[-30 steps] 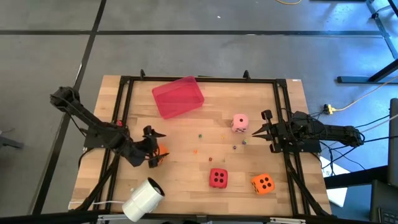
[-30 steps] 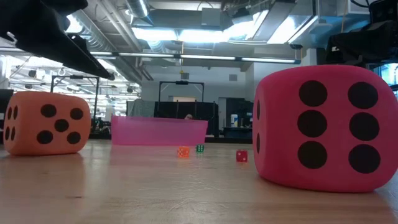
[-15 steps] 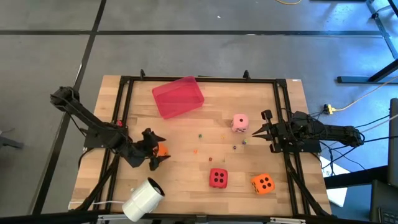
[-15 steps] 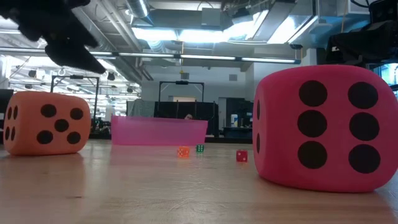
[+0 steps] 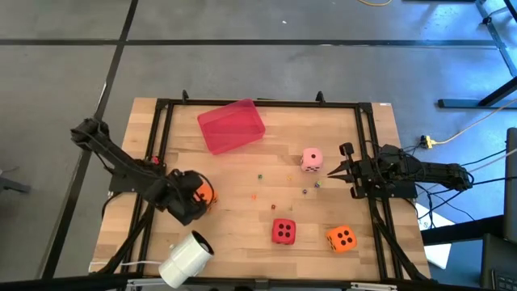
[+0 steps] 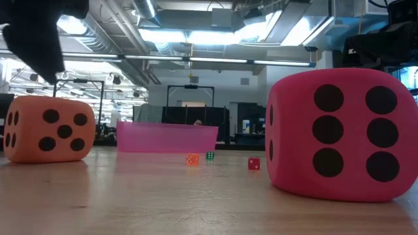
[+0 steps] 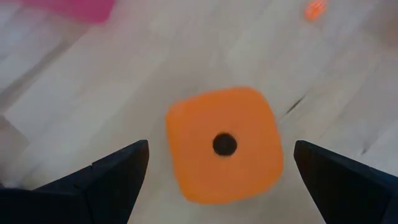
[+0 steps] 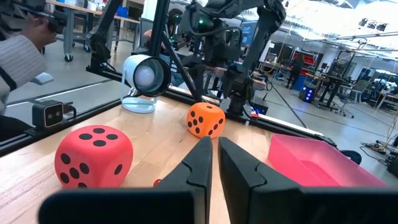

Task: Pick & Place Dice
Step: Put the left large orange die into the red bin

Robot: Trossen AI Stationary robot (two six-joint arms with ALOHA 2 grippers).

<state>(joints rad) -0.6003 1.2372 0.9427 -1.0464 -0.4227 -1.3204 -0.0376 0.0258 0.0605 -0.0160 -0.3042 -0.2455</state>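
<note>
An orange die [image 5: 207, 194] rests on the table at the left with its one-pip face up [image 7: 205, 124]; it also shows in the low view [image 6: 49, 129]. My left gripper [image 7: 221, 148] is open above it and points down, one finger on either side, touching nothing [image 5: 194, 195]. A red die [image 5: 283, 231], a second orange die [image 5: 342, 238] and a pink die [image 5: 312, 159] rest on the table. My right gripper [image 5: 333, 171] is shut and empty at the right, beside the pink die.
A red tray [image 5: 231, 125] lies at the far left-middle. A white cylinder on a stand [image 5: 186, 259] is at the near left edge. Tiny coloured dice [image 5: 273, 207] lie around the middle. A black frame [image 5: 258, 103] runs round the tabletop.
My left gripper has tipped from a slant above the left orange die, fingers toward the table's right, to pointing down over the die. The dice have stayed in place.
</note>
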